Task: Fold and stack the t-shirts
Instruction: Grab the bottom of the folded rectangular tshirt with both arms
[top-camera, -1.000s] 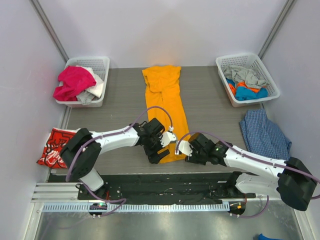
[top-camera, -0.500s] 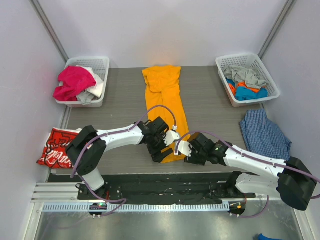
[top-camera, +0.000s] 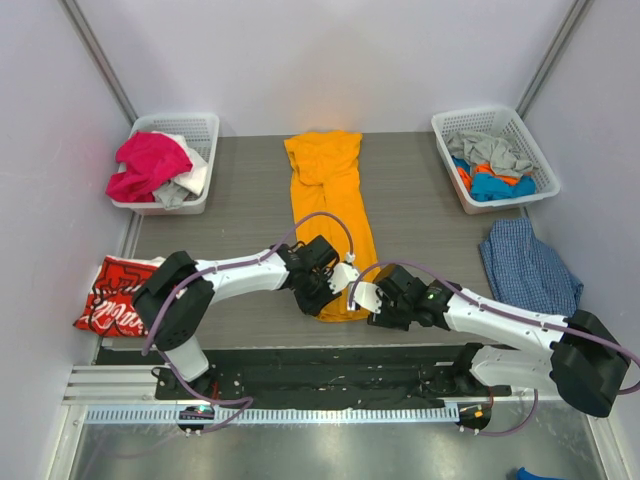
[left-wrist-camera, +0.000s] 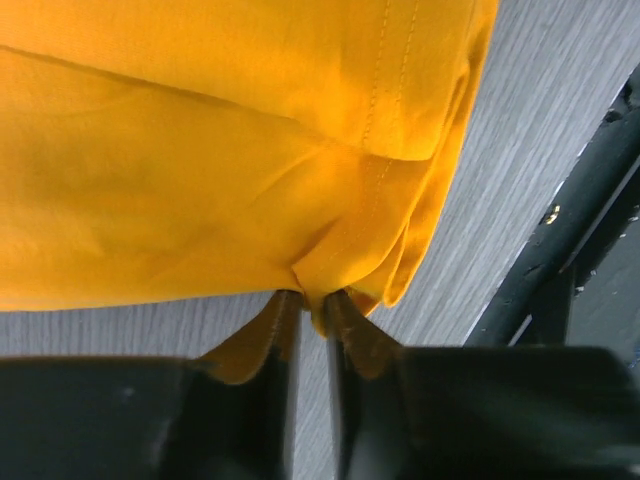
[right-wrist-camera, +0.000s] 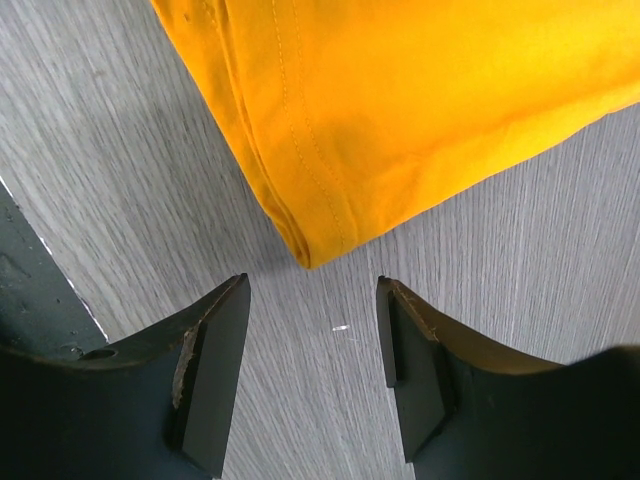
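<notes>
A bright orange-yellow t-shirt (top-camera: 330, 200) lies as a long folded strip down the middle of the table. My left gripper (top-camera: 318, 303) is at its near left corner, shut on a pinch of the hem (left-wrist-camera: 318, 285); the cloth bunches between the two fingers. My right gripper (top-camera: 362, 297) sits at the near right corner, open, with the folded corner (right-wrist-camera: 312, 250) just ahead of its fingertips and apart from them. A red t-shirt with white lettering (top-camera: 112, 297) lies folded at the table's left edge.
A white basket (top-camera: 205, 122) at the back left holds pink and white cloth. Another white basket (top-camera: 500, 113) at the back right holds grey, blue and orange cloth. A blue checked shirt (top-camera: 530, 265) lies at the right. A black rail (left-wrist-camera: 575, 230) runs along the near edge.
The left gripper stayed at the shirt's near corner and closed on the hem. The right gripper stayed open and hardly moved.
</notes>
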